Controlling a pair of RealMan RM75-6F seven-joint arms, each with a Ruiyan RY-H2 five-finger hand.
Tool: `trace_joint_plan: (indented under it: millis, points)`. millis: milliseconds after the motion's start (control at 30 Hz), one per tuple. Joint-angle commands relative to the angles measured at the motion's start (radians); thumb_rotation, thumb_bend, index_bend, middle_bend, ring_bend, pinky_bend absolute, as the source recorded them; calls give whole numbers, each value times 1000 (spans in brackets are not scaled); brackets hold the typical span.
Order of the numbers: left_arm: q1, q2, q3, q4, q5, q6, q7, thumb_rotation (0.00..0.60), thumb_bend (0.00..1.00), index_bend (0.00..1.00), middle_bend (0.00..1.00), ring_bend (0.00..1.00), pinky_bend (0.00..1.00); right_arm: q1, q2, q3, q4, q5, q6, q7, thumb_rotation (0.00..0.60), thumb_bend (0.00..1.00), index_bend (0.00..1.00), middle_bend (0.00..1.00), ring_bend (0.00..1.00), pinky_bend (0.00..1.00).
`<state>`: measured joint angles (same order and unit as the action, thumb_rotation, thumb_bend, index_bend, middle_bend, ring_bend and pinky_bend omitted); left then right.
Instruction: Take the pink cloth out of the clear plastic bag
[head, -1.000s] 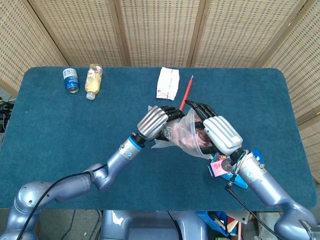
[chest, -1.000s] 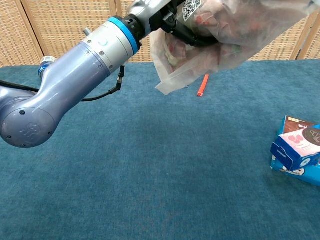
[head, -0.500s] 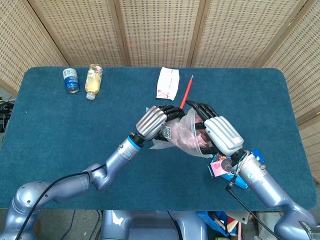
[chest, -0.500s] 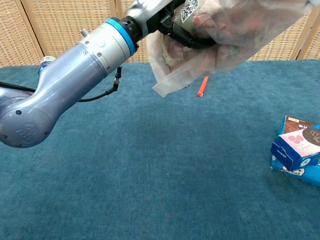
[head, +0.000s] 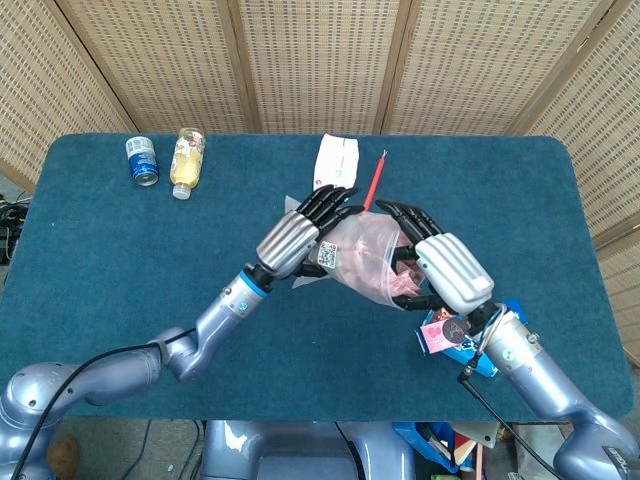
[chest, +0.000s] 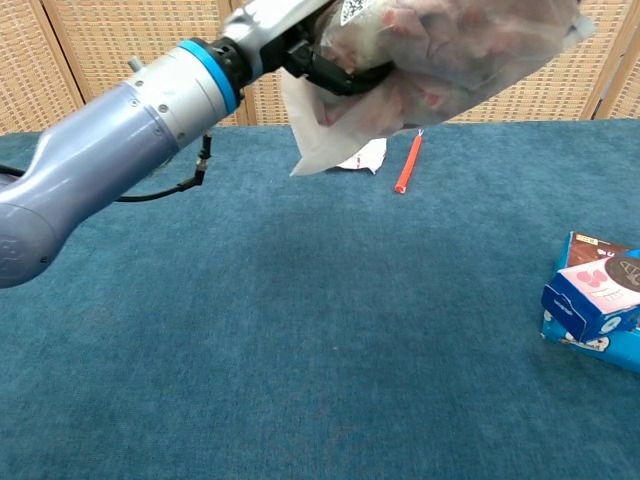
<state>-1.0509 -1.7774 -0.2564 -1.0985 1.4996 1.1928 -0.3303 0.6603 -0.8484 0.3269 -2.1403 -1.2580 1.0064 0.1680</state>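
I have the clear plastic bag (head: 365, 262) lifted off the counter (head: 120, 260), my left robot hand (head: 297, 237) opening to let go of one side and my right robot hand (head: 440, 265) seemingly clamping the other, with the pink cloth (head: 405, 275) not yet out.

Pink cloth (head: 403, 272) half behind right hand (head: 440, 265)
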Motion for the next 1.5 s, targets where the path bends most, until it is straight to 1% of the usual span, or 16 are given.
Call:
trace_joint_plan:
  millis: [33,167,233,333,433,500,700,800,1000,1100,1167,1233,1267,1400,1500]
  points:
    - [24,33,15,-18,6,10,-6,600,408,101,0,0,5,-6,1,-6,9,-19,4,7,600,606,767,0,0,0]
    - [44,67,31,-37,10,5,-17,600,396,98,0,0,0,-13,-2,-13,21,-46,8,18,600,606,767,0,0,0]
    - [52,80,38,-43,9,0,-21,600,354,82,0,0,0,-15,-4,-16,25,-56,9,23,600,606,767,0,0,0]
    - [64,98,45,-55,4,-10,-24,600,252,16,0,0,0,-17,-7,-20,30,-71,9,38,600,605,767,0,0,0]
    - [70,108,44,-64,-5,-22,-20,600,185,0,0,0,0,-18,-9,-22,32,-87,10,48,600,605,767,0,0,0]
    - [72,110,42,-68,-5,-23,-20,600,167,0,0,0,0,-17,-9,-21,31,-89,12,48,600,606,767,0,0,0]
    - [82,118,37,-68,-10,-21,-15,600,164,0,0,0,0,-18,-9,-25,33,-87,11,41,600,606,770,0,0,0]
    - [91,133,47,-64,-26,-52,-5,600,166,0,0,0,0,-17,-7,-24,32,-90,12,44,600,606,770,0,0,0]
    - [99,182,92,-91,-44,-156,8,600,174,61,0,0,0,-8,11,-16,18,-102,2,46,600,605,770,0,0,0]
    - [117,175,111,-83,-40,-154,17,600,174,98,0,0,0,1,17,-7,0,-88,-4,40,600,605,770,0,0,0]
    - [127,168,121,-78,-35,-149,15,600,174,146,0,0,0,4,17,-4,-9,-78,-5,35,600,606,770,0,0,0]
    - [140,158,140,-69,-26,-146,22,600,174,223,0,0,0,6,18,-2,-20,-68,-5,27,600,605,770,0,0,0]
    - [144,154,146,-67,-24,-148,22,600,174,239,0,0,0,7,20,-2,-24,-66,-6,24,600,605,770,0,0,0]
    - [146,152,165,-70,-16,-179,0,600,174,251,0,0,0,6,32,0,-38,-65,-7,21,600,606,770,0,0,0]
    - [135,167,181,-91,-9,-227,-21,600,173,250,0,0,0,5,44,2,-43,-70,-7,20,600,606,770,0,0,0]
